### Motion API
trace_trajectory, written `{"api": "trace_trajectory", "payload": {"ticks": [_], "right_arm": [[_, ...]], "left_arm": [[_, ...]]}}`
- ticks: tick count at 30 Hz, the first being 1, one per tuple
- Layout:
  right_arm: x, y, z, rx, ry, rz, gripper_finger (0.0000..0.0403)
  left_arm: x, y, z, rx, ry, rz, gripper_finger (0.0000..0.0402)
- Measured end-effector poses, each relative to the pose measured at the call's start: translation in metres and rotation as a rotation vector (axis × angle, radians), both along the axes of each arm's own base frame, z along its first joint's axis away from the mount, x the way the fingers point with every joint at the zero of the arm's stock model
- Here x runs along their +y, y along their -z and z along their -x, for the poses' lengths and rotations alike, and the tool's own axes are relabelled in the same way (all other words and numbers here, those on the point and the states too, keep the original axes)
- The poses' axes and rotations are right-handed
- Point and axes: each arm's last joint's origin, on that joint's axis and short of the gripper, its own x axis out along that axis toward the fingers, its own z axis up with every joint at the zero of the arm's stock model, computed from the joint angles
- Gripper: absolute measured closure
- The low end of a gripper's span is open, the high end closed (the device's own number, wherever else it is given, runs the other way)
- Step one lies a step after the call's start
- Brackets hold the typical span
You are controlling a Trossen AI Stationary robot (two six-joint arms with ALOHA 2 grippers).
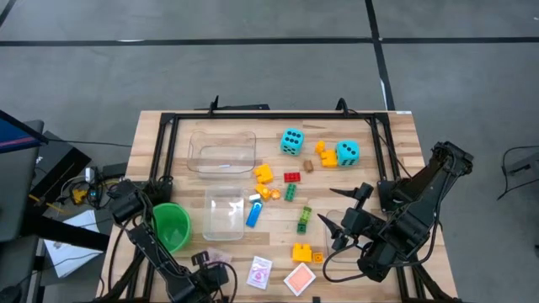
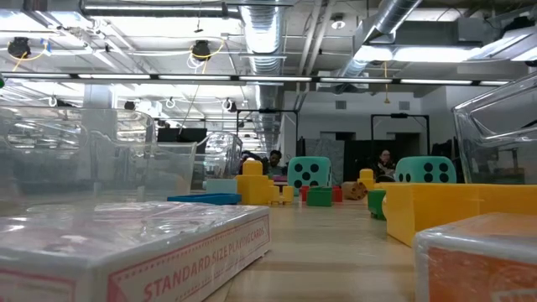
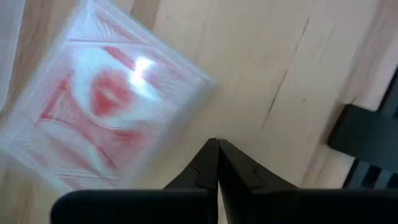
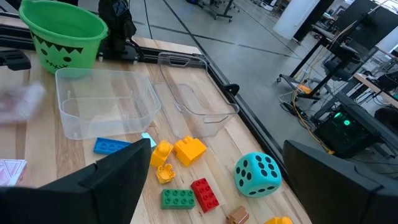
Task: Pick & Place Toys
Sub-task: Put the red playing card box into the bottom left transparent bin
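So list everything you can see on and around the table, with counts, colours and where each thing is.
foam dice: two, cyan with black dots, far side of the table
plastic bricks: scattered yellow, orange, red, green and blue, table centre and near right
card packs: three, red and white, near edge
clear bins: two, empty, left of centre
green cup: one, near left
left gripper: shut, beside a card pack
right gripper: open, above the right side

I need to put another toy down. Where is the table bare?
Bare wood lies left of the far clear bin and between the blue brick and the green brick. It is crowded around the cyan dice and near the card packs.
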Motion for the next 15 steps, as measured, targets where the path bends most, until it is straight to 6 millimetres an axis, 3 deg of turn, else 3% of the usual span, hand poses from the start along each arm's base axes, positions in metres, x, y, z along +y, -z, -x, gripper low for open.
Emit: {"api": "trace_trajectory", "payload": {"ticks": [7,11,15], "right_arm": [[0.0,0.0,0.0,0.0,0.0,0.0,0.0047],[0.0,0.0,0.0,0.0,0.0,-0.001,0.0047],[0.0,0.0,0.0,0.0,0.0,-0.001,0.0047]], "left_arm": [[-0.003,-0.003,0.001,-0.013,0.029,-0.014,0.0401],[-0.004,-0.015,0.003,-0.101,0.046,-0.122,0.0401],[0.003,-0.013,0.004,-0.118,0.024,-0.188,0.0401]]}}
